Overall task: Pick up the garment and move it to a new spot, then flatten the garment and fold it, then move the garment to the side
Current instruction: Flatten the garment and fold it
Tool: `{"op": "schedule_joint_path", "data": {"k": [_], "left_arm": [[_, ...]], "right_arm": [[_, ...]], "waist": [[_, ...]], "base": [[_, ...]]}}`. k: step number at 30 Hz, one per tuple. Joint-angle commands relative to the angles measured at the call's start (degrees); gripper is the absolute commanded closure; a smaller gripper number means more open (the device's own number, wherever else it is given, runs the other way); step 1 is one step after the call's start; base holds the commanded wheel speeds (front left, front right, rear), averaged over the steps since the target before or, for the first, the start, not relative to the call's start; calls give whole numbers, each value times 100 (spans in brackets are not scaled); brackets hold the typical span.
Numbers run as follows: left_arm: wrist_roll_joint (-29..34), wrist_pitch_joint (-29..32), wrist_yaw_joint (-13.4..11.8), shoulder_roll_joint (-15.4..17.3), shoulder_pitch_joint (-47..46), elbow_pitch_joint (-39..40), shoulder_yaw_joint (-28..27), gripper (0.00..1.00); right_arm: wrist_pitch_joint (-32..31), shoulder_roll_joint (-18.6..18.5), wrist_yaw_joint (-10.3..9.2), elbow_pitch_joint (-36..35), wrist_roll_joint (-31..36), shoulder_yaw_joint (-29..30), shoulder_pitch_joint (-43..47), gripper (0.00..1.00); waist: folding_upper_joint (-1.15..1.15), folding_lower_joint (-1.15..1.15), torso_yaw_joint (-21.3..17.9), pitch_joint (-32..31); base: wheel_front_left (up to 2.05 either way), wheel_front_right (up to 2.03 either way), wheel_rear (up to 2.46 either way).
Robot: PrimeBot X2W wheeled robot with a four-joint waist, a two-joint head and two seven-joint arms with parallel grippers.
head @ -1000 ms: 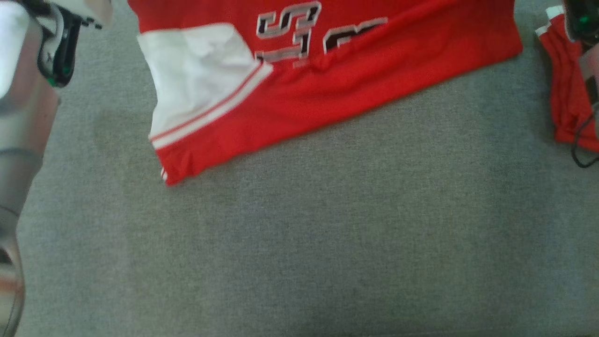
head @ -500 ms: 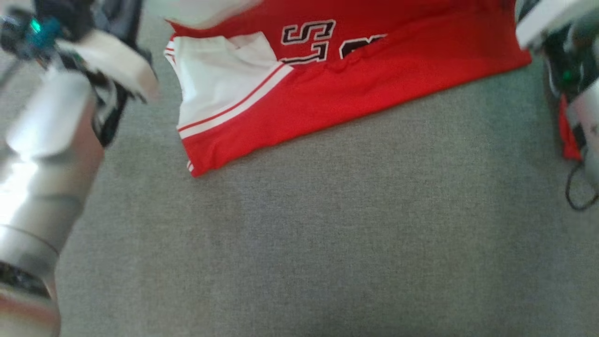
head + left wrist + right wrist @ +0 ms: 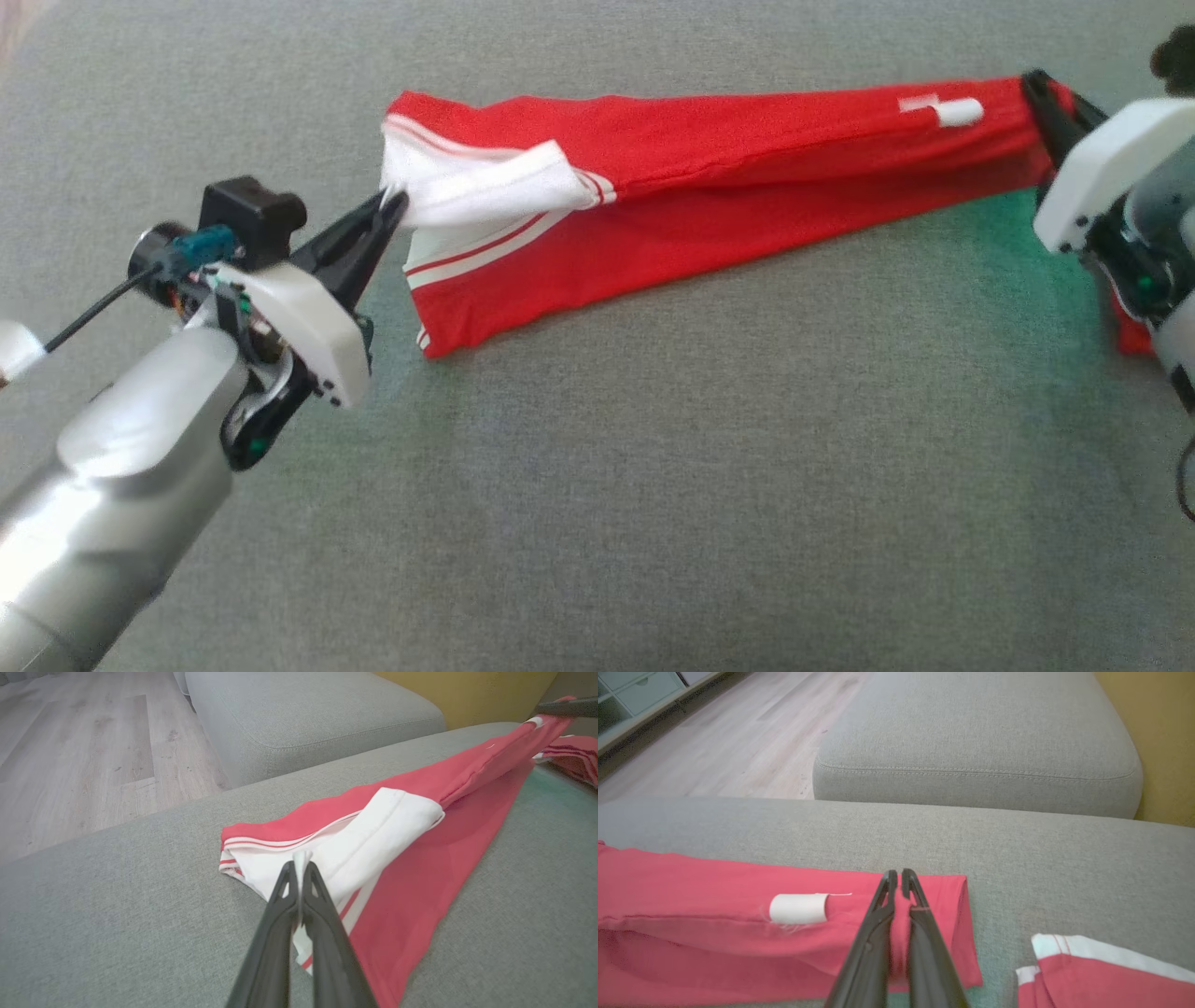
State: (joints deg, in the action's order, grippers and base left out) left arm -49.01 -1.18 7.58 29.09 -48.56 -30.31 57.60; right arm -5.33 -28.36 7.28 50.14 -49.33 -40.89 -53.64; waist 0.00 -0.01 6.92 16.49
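Note:
The garment (image 3: pixel 728 177) is a red jersey with white side panels and stripes, folded lengthwise into a long band across the grey cushion. My left gripper (image 3: pixel 390 207) is shut on its white corner at the left end; the left wrist view shows white cloth (image 3: pixel 369 844) pinched between the left gripper's (image 3: pixel 300 870) fingers. My right gripper (image 3: pixel 1038 89) is shut on the red right end, with the fold of the garment (image 3: pixel 738 905) clamped in the right gripper (image 3: pixel 896 877). A white tag (image 3: pixel 798 908) lies near that end.
A second red and white cloth (image 3: pixel 1101 970) lies on the cushion (image 3: pixel 653 467) at the far right, beside my right arm. Beyond the cushion are another grey seat (image 3: pixel 980 742), wood floor (image 3: pixel 79 751) and a yellow wall (image 3: pixel 1157 728).
The garment's far half has been brought over toward me, hiding the printed lettering and leaving a narrow band. Both grippers came down to the cushion with the cloth. The head view shifted.

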Motion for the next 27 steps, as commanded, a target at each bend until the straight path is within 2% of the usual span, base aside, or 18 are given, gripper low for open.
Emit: {"op": "schedule_joint_path", "data": {"k": [1,10,18,19,20,21,22,23,24,27], "left_arm": [[-61,19,-10,282,-195,174,-209,100],[-451,442,-9,523,27,1051,80,100],[-743,773,-9,631,-125,1514,504,100],[-789,792,-9,652,-145,1579,568,100],[-853,796,-9,668,-157,1651,629,100],[-928,792,-9,690,-163,1699,671,100],[-976,773,-9,717,-173,1721,700,73],[-993,721,-9,743,-186,1724,714,8],[-1017,658,-9,765,-187,1690,704,0],[-1011,427,-23,801,-198,1487,612,0]], "right_arm": [[-5,-128,21,-154,-12,-56,37,100],[71,-477,21,-121,395,-761,-70,100],[100,-584,21,209,591,-1189,-332,100],[119,-583,21,272,623,-1228,-366,96],[119,-567,21,345,630,-1252,-388,0],[115,-538,21,393,621,-1280,-403,0],[114,-510,21,423,588,-1300,-410,0],[119,-485,21,445,539,-1309,-418,0],[129,-465,21,464,491,-1313,-430,0],[217,-437,21,515,345,-1265,-505,0]], "waist": [[0,1,11,-2],[0,1,94,163],[0,1,137,342],[0,1,137,351],[0,1,134,354],[0,1,127,350],[0,1,114,336],[0,1,94,309],[0,1,67,272],[0,1,-20,150]], "base": [[0,0,0],[0,0,0],[0,0,0],[0,0,0],[0,0,0],[0,0,0],[0,0,0],[0,0,0],[0,0,0],[0,0,0]]}}
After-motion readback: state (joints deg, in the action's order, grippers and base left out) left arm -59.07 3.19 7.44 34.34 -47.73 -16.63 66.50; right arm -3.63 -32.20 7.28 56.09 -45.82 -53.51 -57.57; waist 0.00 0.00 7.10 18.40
